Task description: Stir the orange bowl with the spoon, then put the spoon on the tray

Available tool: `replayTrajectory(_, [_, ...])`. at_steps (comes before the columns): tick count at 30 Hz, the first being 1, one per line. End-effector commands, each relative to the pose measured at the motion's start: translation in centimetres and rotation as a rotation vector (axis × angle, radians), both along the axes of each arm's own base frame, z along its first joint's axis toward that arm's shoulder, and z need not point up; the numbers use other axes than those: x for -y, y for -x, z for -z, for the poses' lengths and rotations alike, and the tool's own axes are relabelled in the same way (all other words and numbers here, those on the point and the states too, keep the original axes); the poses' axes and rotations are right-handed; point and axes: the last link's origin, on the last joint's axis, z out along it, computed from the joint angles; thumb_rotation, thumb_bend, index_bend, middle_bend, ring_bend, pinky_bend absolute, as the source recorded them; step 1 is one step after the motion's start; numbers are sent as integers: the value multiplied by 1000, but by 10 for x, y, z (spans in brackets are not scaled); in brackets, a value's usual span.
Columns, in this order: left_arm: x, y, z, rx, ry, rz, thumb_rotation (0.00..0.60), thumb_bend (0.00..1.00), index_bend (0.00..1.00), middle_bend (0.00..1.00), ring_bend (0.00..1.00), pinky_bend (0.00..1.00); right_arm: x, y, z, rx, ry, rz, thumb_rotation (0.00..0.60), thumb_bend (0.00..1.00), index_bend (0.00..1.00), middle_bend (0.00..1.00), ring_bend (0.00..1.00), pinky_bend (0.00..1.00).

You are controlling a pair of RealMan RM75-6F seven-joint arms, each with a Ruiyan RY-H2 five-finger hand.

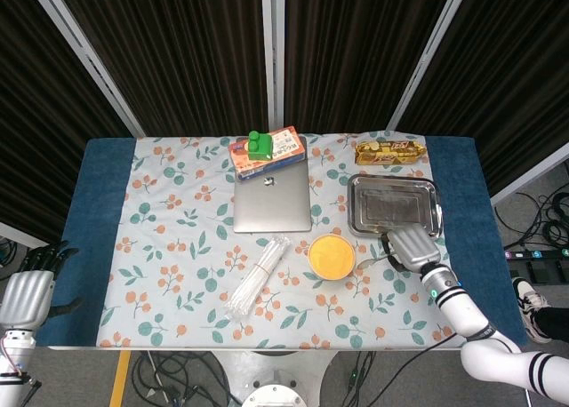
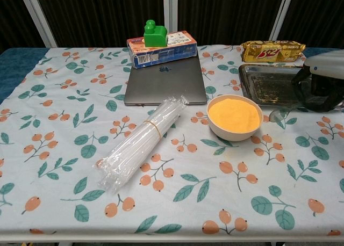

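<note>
Spoon [image 2: 280, 114]: pinched in the right hand and lifted off the table, its bowl hanging just right of the orange bowl, handle running up and right into the fingers; in the head view it shows as a thin sliver [image 1: 372, 261] between bowl and hand.
Right hand [image 2: 321, 82]: raised above the table's right side, over the near edge of the tray, silver back up, dark fingers [image 2: 310, 93] curled down and closed on the spoon's handle; in the head view [image 1: 413, 245] it sits at the tray's near right corner, forearm angling off toward the table's near right corner.
Bowl [image 2: 235, 116]: orange, filled with orange powder, right of the table's middle, just in front of the laptop's right near corner, apart from the spoon.
Tray [image 2: 252, 77]: steel, rectangular, toward the far right of the table, behind and right of the bowl.
Left hand [image 1: 29, 287]: low beside the table's near left corner, off the cloth, dark fingers loosely spread, holding nothing.
Laptop [image 2: 165, 84]: closed, grey, at the middle of the table toward the far edge.
Box [image 2: 162, 48]: lies along the laptop's far edge, a green block [image 2: 155, 34] on top.
Snack pack [image 2: 272, 50]: gold, by the far right edge behind the tray.
Straws [image 2: 142, 142]: clear bundle in a wrapper, lying diagonally left of the bowl.
</note>
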Motion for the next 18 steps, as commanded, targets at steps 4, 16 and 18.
replayTrajectory(4, [2, 0, -2, -2, -5, -4, 600, 0, 259, 223, 149, 137, 19, -33, -2, 92, -84, 17, 600, 367, 630, 979, 995, 1000])
replayTrajectory(16, [5, 6, -2, 8, -4, -26, 600, 0, 259, 224, 149, 137, 49, -64, 60, 101, -162, 11, 600, 315, 548, 979, 989, 1000])
replayTrajectory(18, [6, 7, -1, 11, -4, -30, 600, 0, 259, 224, 149, 137, 49, -64, 63, 86, -157, 0, 600, 278, 492, 979, 989, 1000])
